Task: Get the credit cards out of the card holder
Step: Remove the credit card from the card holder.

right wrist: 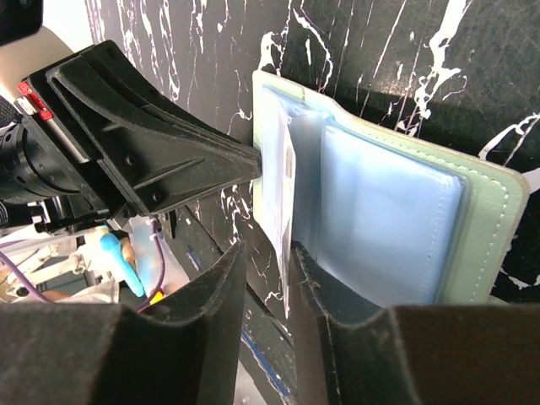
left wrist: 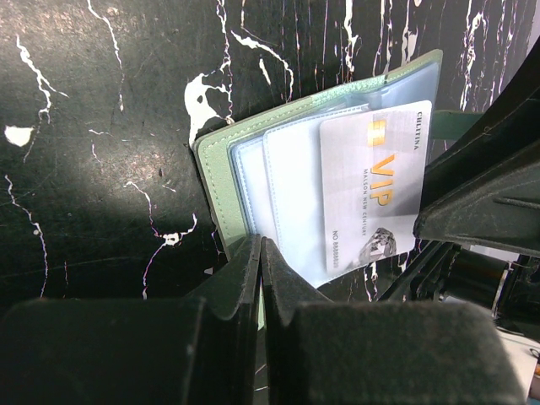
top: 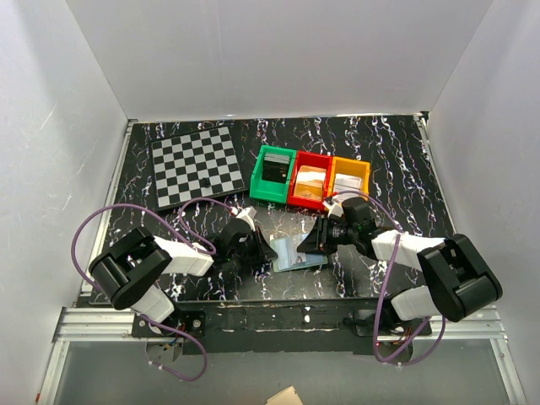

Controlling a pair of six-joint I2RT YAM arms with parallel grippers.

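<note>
Open card holder lying flat close to the near edge of the bench, about midway along it, between the two grippers; sage-green cover underneath, pale blue clear pockets facing up. Left gripper with jaws closed, pinching the green cover at one edge of the holder; in the left wrist view its fingertips meet on that edge. Credit card, silver-white with gold "VIP" lettering, lying over the pockets and projecting past them toward the right gripper. In the right wrist view the same card is seen nearly edge-on, its free edge standing in the gap of the right gripper; jaws part-way apart, wider than the card is thick, so straddling it rather than clamping it. Toward the far edge of the bench: a chessboard near the far left corner; beside it a row of three touching bins, green bin, red bin, orange bin, each holding items too small to identify.
</note>
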